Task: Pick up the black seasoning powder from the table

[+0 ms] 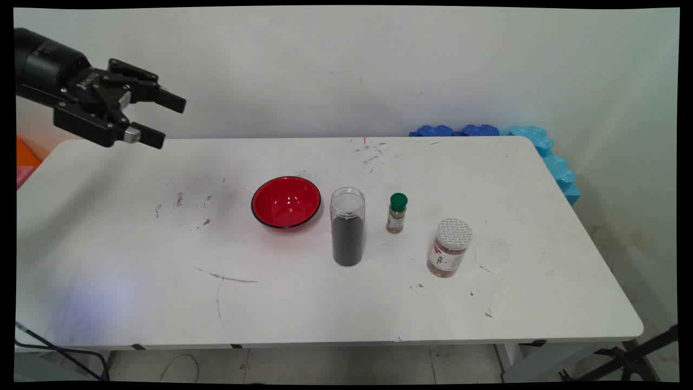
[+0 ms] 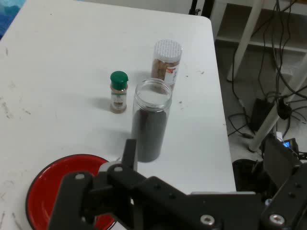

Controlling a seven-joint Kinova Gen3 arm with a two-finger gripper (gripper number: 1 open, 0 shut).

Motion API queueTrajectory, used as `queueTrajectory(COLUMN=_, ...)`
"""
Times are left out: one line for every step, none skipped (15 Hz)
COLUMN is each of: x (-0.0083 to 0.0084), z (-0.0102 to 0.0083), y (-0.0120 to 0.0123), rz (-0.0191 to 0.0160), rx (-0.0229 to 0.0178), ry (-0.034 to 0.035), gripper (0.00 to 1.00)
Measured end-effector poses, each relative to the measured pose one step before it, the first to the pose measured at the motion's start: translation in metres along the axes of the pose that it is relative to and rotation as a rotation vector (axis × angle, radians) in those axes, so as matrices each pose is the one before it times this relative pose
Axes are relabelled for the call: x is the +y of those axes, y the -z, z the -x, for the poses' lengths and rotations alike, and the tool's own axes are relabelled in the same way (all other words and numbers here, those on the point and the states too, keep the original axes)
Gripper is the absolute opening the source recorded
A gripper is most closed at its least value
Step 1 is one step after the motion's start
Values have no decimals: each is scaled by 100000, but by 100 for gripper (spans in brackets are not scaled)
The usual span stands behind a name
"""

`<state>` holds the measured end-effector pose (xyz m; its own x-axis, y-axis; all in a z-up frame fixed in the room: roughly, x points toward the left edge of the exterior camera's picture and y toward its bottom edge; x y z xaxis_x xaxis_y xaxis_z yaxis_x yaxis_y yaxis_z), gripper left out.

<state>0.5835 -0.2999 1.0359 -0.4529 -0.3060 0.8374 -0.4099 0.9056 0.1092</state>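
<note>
My black gripper (image 1: 169, 120) hangs open and holds nothing, high above the table's far left corner and well apart from everything on it. A red bowl (image 1: 286, 201) sits at the middle of the white table (image 1: 108, 271). To its right stand a tall clear lidless jar (image 1: 347, 226) of dark contents, a small green-capped spice bottle (image 1: 397, 213) and a white-lidded jar (image 1: 450, 247). The hand view looks down on the bowl (image 2: 53, 191), the tall jar (image 2: 150, 122), the spice bottle (image 2: 118, 92) and the white-lidded jar (image 2: 166, 61), with one finger (image 2: 128, 151) rising before the bowl.
Blue foam pieces (image 1: 541, 151) line the table's far right corner. An orange object (image 1: 26, 154) lies off the left edge. Cables and white table legs (image 2: 268, 72) show past the table's edge in the hand view. A black stand leg (image 1: 633, 357) sits at the floor's lower right.
</note>
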Motion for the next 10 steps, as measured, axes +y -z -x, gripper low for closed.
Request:
queueTrajectory(x=0, z=117, y=-421, rz=588, rx=-230, ry=108, gripper=100)
queueTrajectory(x=32, z=110, y=-370, rz=276, rx=-302, ry=119, gripper=100)
queueTrajectory(x=34, z=154, y=-423, rz=147, rx=-321, ry=278, gripper=100)
queueTrajectory(x=48, z=195, y=-485, rz=2, rx=-309, ry=481, gripper=100)
queueTrajectory(x=86, z=224, y=-532, rz=-80, rx=-483, ry=381, gripper=100)
queueTrajectory(x=187, z=288, y=-705, rz=-174, rx=-729, ry=233, gripper=100)
queueTrajectory(x=152, z=234, y=-502, rz=-220, rx=-550, ry=164, gripper=100)
queueTrajectory(x=222, z=303, y=-712, rz=-258, rx=-852, ry=99, gripper=100)
queueTrajectory(x=243, z=325, y=-769, rz=-337, rx=-797, ry=127, gripper=100)
queueTrajectory(x=197, z=247, y=-631, rz=-279, rx=-658, ry=65, gripper=100)
